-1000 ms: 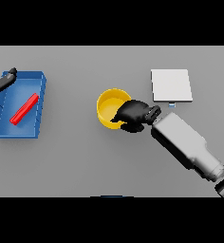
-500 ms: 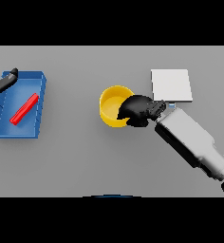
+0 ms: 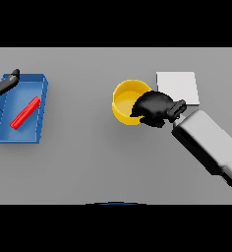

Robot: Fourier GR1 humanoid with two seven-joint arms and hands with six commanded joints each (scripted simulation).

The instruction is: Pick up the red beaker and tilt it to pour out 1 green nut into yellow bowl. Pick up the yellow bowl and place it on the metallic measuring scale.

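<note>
Right hand sits at the right-hand rim of the yellow bowl, fingers curled over the rim and closed on it, its white and grey forearm running off toward the lower right corner. The bowl lies near the middle of the grey table; whether it rests on the surface or is lifted off it I cannot tell. Just beside the hand, up and to the right, lies the metallic measuring scale, a pale square plate, flat on the table and apart from the bowl. Far to the left, a blue tray holds the red beaker, which lies on its side, slanted across the tray floor. Left hand shows at the left edge, over the tray's upper left corner, fingers straight and spread, holding nothing.
</note>
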